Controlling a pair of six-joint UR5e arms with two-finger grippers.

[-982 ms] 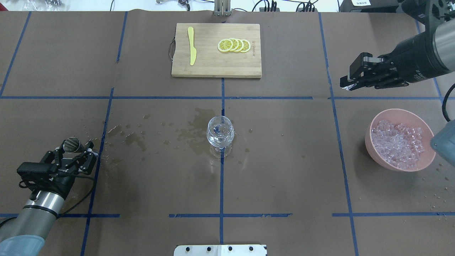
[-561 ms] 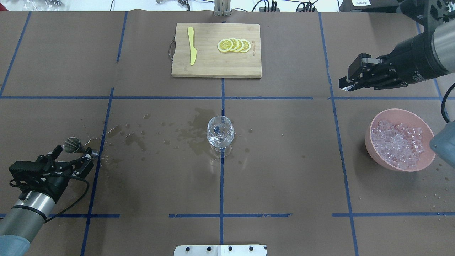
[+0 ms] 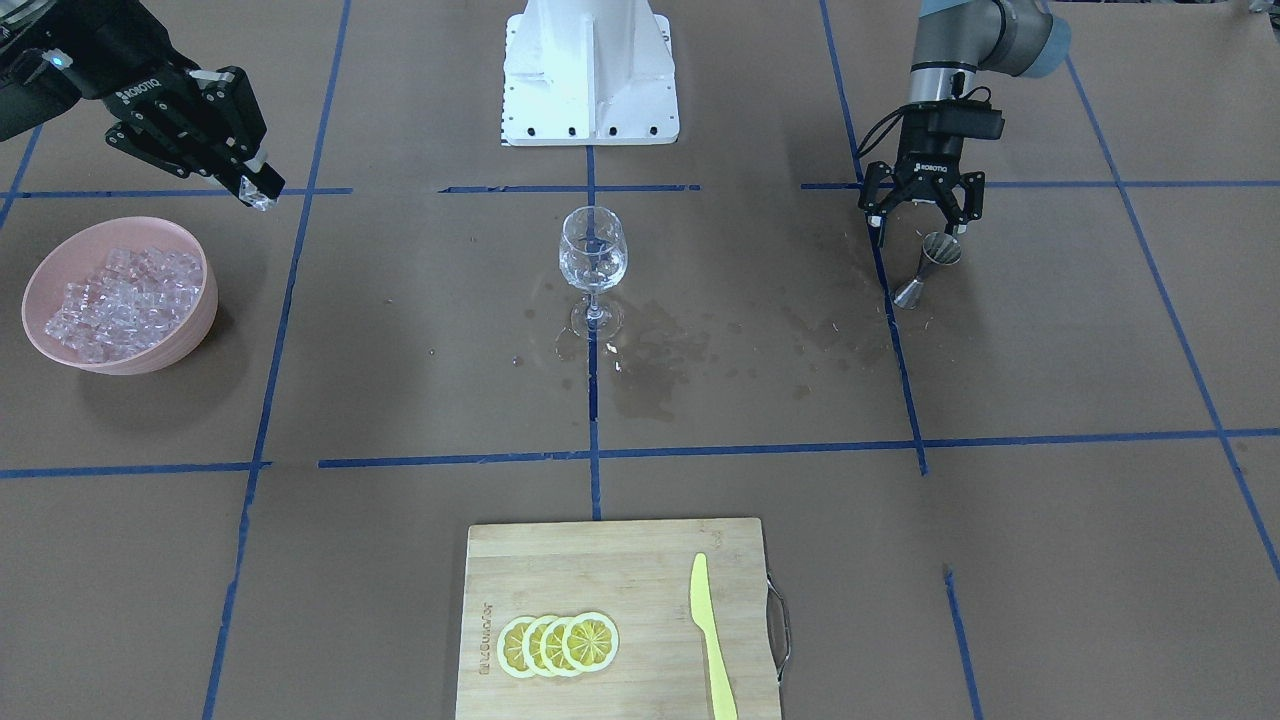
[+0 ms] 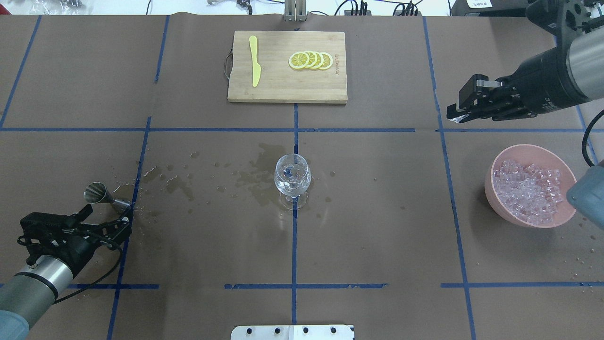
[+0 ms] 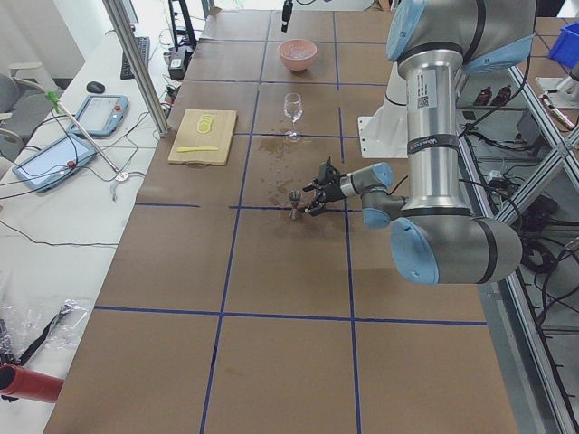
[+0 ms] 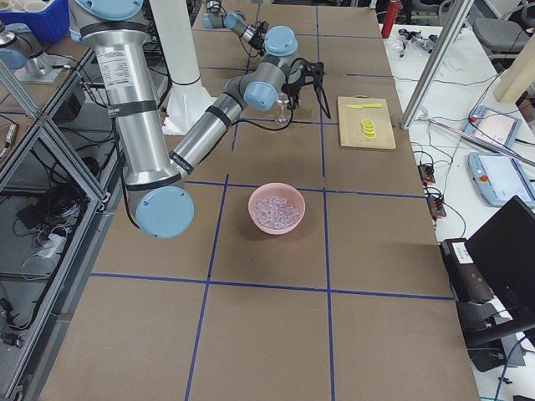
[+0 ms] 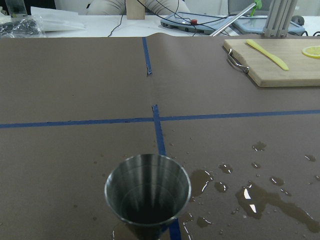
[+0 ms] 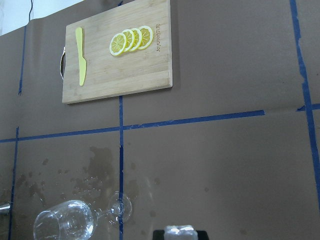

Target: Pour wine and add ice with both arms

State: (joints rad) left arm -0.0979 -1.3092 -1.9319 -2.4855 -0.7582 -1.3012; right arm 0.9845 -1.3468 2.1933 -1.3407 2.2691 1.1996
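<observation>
Across from the robot, the right claw (image 3: 256, 187) pinches one ice cube (image 3: 264, 198) above the desk (image 3: 400, 420), near the pink bowl (image 3: 196, 332) of ice (image 3: 120, 295) and well apart from the wine glass (image 3: 592, 255). From overhead, the left claw (image 4: 107, 218) is spread just in front of the jigger (image 4: 101, 195), holding nothing. At the right wrist the cube looks shallowly caught, I think; a jolt in transit could drop it short, or a low approach tip the glass.

Brown papered table (image 4: 377, 226), blue tape grid (image 4: 293, 245)

Pink bowl (image 6: 277, 231) holds ice (image 6: 277, 209) heap — cutting board (image 6: 351, 134) with lemon slices (image 6: 368, 127) well beyond.
</observation>
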